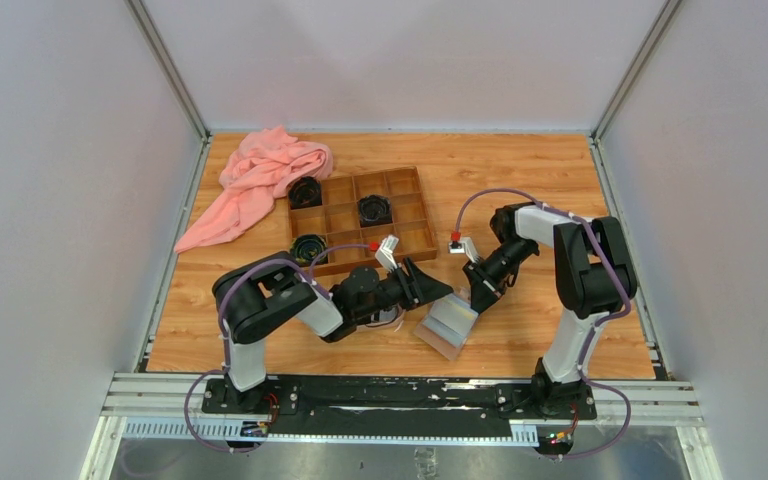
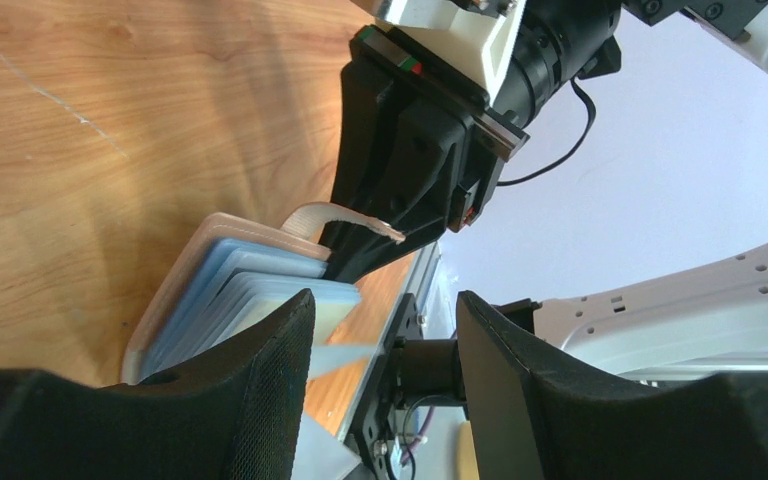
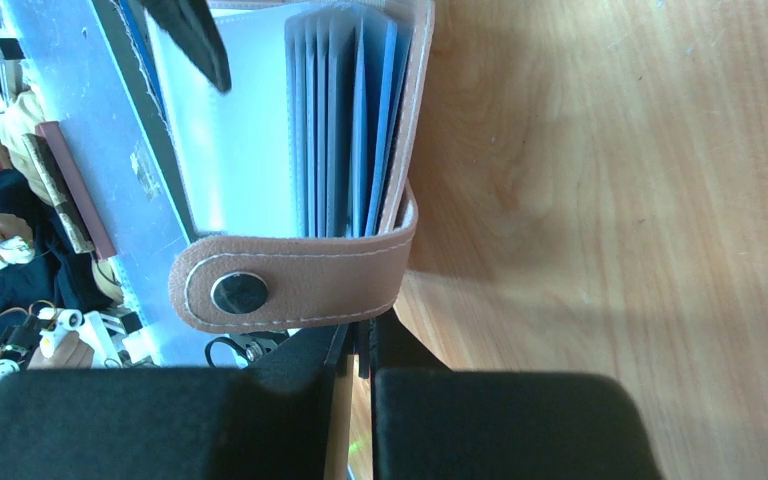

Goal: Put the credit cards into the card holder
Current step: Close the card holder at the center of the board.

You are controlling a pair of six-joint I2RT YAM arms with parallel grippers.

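The card holder (image 1: 449, 326) lies open near the table's front edge, a tan-pink cover fanned with pale blue sleeves (image 3: 345, 120). Its strap with the snap button (image 3: 240, 293) curls over the sleeves. My right gripper (image 1: 481, 297) is shut on the holder's cover edge just under the strap (image 3: 365, 335). My left gripper (image 1: 444, 290) hovers at the holder's left side, open, with nothing between its fingers (image 2: 385, 300); its left finger (image 2: 260, 370) rests by the fanned sleeves (image 2: 250, 290). No loose credit cards show, and I cannot tell what the sleeves hold.
A brown wooden compartment box (image 1: 360, 215) with black coiled items (image 1: 374, 209) stands behind the arms. A pink cloth (image 1: 260, 180) lies at the back left. The metal rail (image 1: 400, 392) runs along the table's near edge, close to the holder.
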